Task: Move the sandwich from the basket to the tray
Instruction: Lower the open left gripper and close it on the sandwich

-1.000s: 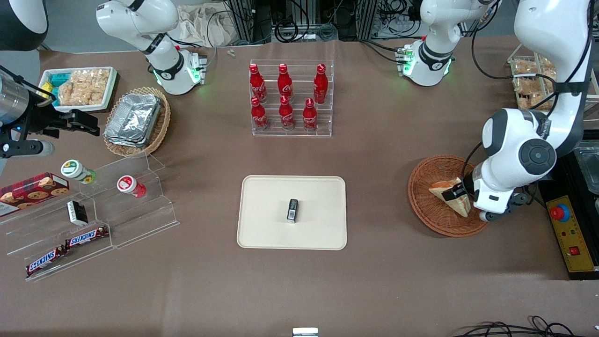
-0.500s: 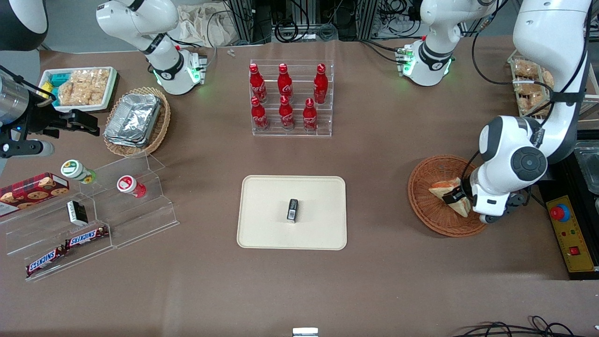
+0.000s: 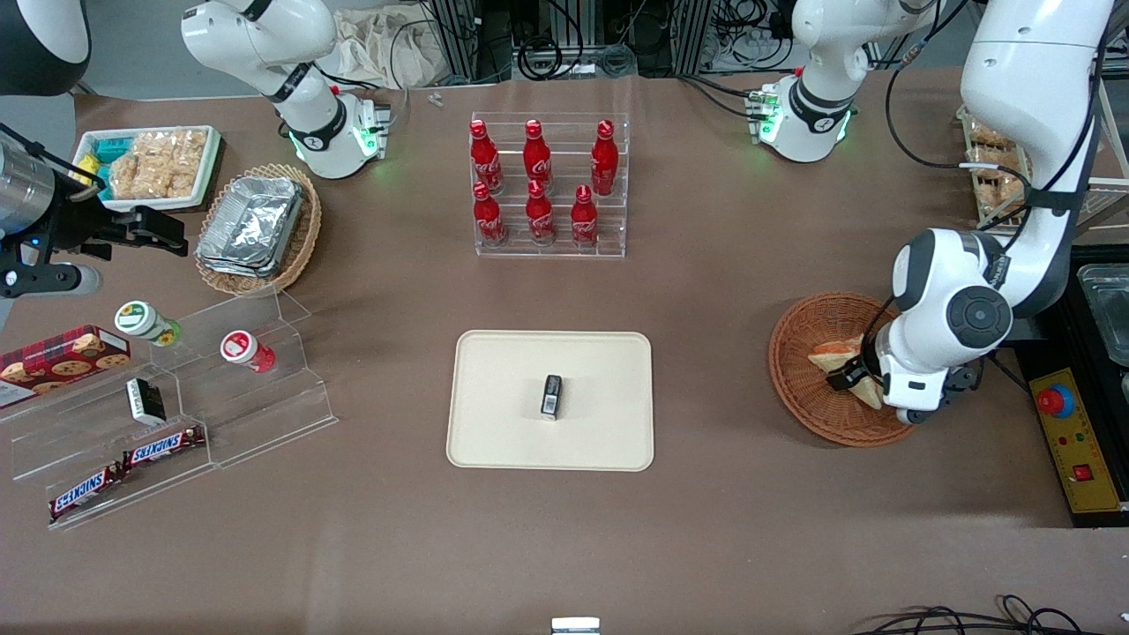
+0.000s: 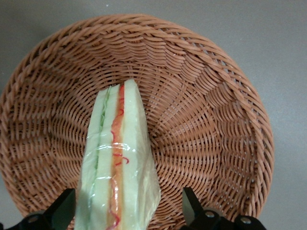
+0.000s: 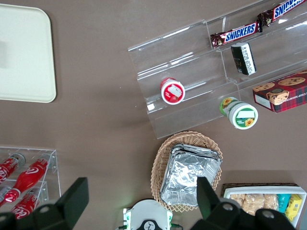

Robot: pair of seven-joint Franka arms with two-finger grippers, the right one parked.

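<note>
The left arm bends down over the basket (image 3: 807, 388), its end effector (image 4: 128, 218) lowered with fingers (image 4: 191, 206) spread either side of the wrapped sandwich (image 4: 117, 167), apparently not yet pinching it. The sandwich lies in the basket, partly hidden by the wrist in the front view. The tray (image 3: 503, 370) sits well apart, mid-worktop (image 3: 706, 291).

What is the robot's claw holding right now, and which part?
Nothing yet. The gripper is open over the basket, one finger on each side of the sandwich's wide end, not squeezing it.
</note>
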